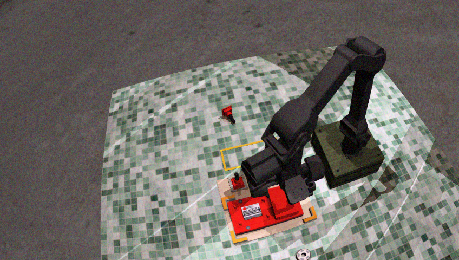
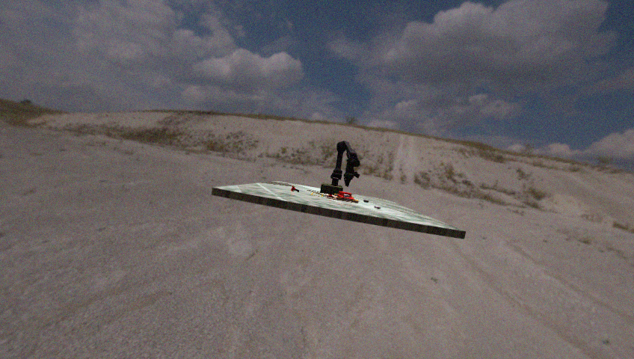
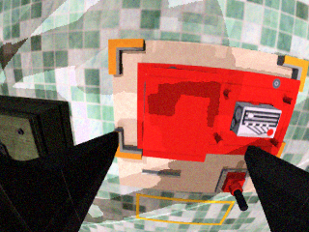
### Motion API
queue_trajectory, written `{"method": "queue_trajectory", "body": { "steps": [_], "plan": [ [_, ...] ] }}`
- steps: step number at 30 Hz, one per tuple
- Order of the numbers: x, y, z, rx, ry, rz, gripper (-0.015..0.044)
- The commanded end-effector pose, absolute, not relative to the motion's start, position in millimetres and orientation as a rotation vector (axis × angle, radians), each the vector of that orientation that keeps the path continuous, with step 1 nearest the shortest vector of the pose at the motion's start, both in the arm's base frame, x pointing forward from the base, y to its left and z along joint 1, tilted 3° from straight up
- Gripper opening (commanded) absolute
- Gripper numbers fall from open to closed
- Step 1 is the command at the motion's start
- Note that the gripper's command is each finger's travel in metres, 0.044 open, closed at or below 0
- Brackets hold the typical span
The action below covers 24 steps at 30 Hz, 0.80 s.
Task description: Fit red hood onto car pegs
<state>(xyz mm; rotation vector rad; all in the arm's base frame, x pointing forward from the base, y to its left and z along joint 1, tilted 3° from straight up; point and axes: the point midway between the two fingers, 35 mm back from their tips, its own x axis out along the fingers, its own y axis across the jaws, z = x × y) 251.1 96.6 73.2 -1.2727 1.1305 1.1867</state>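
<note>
a table (image 1: 154, 135) (image 2: 275, 203) with green and white tiles holds everything, set on pale, rough ground (image 1: 58, 144) (image 2: 178, 289). a black arm (image 1: 328, 83) (image 2: 339, 160) bends down over it from a dark wooden box (image 1: 331, 135) (image 2: 329, 189) (image 3: 45, 126). its gripper (image 1: 286, 180) (image 2: 348, 183) (image 3: 184, 146) hangs above the car, fingers spread nearly as wide as they go, with nothing between them.

below lies a tan board (image 1: 270, 235) (image 3: 193, 53) with orange corner brackets (image 1: 240, 240) (image 3: 114, 57) around the red car (image 1: 257, 225) (image 2: 342, 197) (image 3: 174, 135). the car has a raised red block at one end and a white engine (image 1: 251, 211) (image 3: 261, 121) toward the other, its top exposed, with short pegs (image 1: 263, 200) (image 3: 226, 94) around it. i cannot tell where the hood is.

a yellow outline (image 1: 241, 145) (image 3: 179, 220) marks the table beside the board. a red piece with a black handle (image 1: 227, 112) (image 2: 293, 188) lies tilted farther off; a similar piece (image 1: 237, 182) (image 3: 234, 184) stands on the board. a pale wheel (image 1: 298, 255) is near the board.
</note>
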Motion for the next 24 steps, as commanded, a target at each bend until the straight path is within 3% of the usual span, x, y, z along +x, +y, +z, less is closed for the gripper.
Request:
{"method": "queue_trajectory", "body": {
  "steps": [1, 24],
  "plan": [
    [251.1, 96.1, 69.0, -1.280, 1.133, 1.191, 0.0440],
    [252.9, 96.3, 50.9, -1.280, 1.134, 1.191, 0.0440]
  ]
}}
